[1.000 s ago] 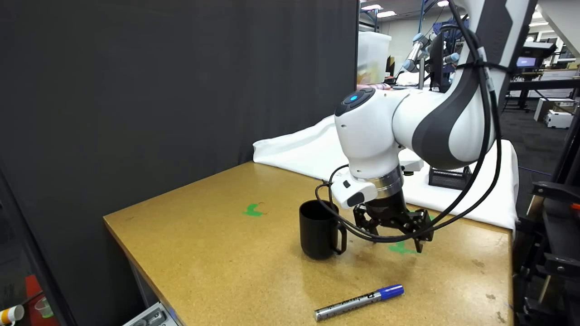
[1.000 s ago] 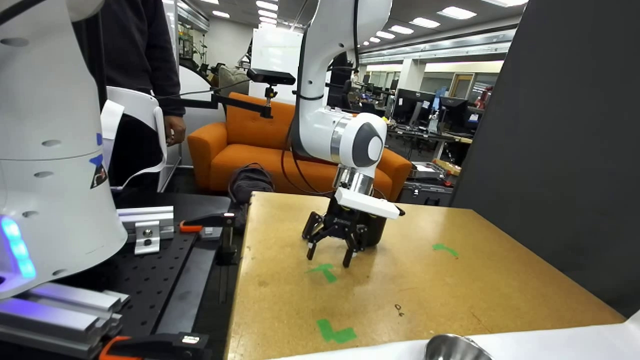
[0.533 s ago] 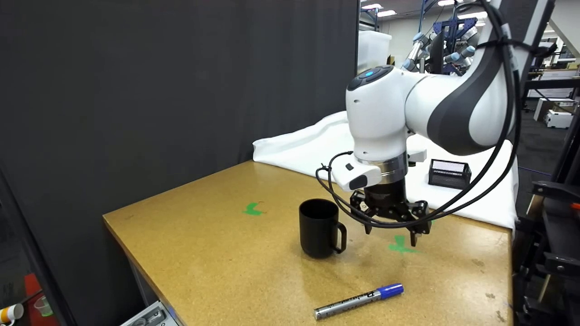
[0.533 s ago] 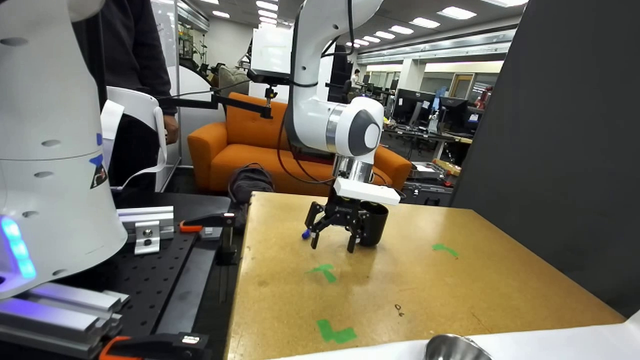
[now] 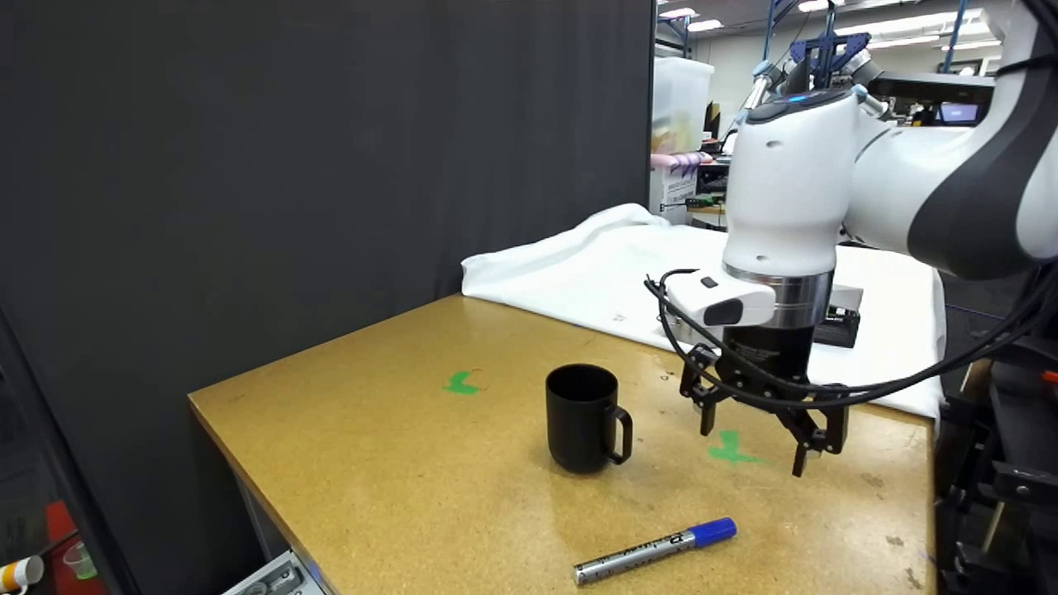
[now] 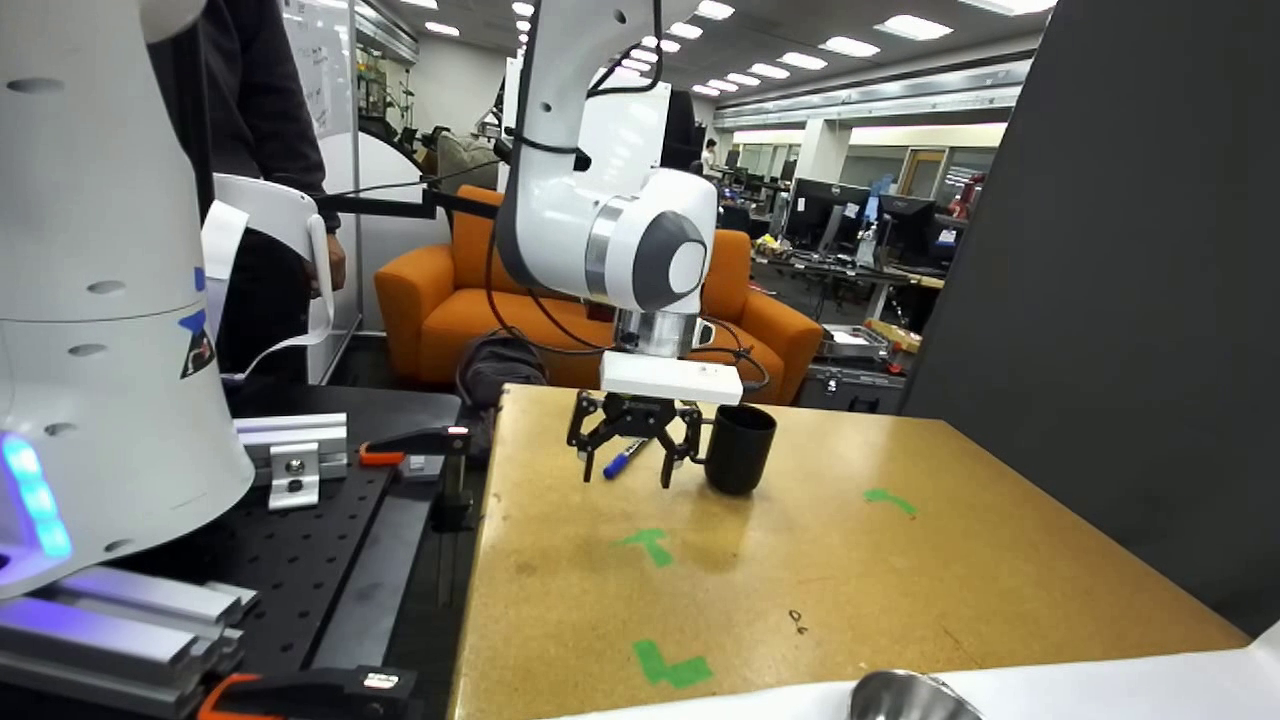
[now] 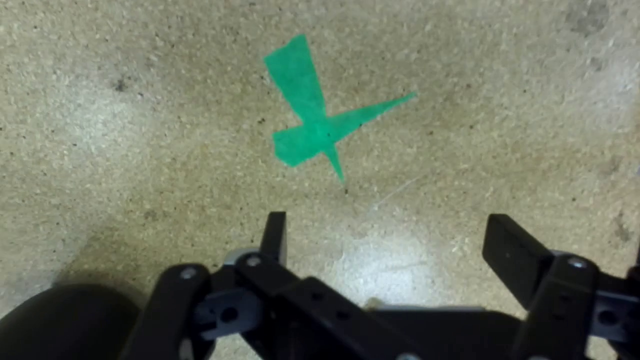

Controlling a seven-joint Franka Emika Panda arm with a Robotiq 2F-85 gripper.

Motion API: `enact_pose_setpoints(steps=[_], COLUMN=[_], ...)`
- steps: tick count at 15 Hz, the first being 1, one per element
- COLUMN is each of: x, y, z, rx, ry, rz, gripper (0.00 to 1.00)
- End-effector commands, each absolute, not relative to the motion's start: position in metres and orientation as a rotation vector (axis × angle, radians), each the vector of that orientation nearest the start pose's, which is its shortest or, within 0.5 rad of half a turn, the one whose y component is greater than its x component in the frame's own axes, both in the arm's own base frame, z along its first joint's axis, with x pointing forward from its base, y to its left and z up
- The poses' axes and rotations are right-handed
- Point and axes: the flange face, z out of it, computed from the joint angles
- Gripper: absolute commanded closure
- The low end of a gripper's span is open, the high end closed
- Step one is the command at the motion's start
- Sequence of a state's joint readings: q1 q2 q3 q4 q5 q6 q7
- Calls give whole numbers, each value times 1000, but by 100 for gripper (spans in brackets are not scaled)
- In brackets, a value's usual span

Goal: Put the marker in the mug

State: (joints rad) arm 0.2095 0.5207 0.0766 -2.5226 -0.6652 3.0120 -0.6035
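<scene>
End effector [image 6: 627, 482], jaws apart, marker [image 6: 627, 458] lying on the table [image 6: 820, 550] beyond it in an exterior view

You were in what looked like a robotics lab, set inside a big open-plan office. Your robot arm [image 6: 560, 230] had its base [image 6: 105, 240] next to a black plate [image 6: 310, 560] full of holes, with clamps [image 6: 415, 441] at its edge, beside a wooden desk [image 6: 850, 580] marked with green tape [image 6: 672, 669]. Further back, you had a second robot arm [image 5: 764, 78], computer monitors [image 6: 815, 210], a whiteboard [image 6: 335, 80], an orange sofa [image 6: 455, 320] and rows of ceiling lights [image 6: 912, 26].
</scene>
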Motion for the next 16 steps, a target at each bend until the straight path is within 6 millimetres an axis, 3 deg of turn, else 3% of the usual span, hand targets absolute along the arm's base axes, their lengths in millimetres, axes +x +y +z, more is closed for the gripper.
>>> enact_pose_setpoints(steps=[1, 2, 8, 16], x=[383, 386, 384, 361], y=[160, 162, 163, 186], z=[105, 92, 92, 68], rx=[-2403, -2351, -2356, -2565], ry=[-2116, -2145, -2141, -1686], rz=[-193, -108, -115, -139], gripper=[0, 0, 0, 0])
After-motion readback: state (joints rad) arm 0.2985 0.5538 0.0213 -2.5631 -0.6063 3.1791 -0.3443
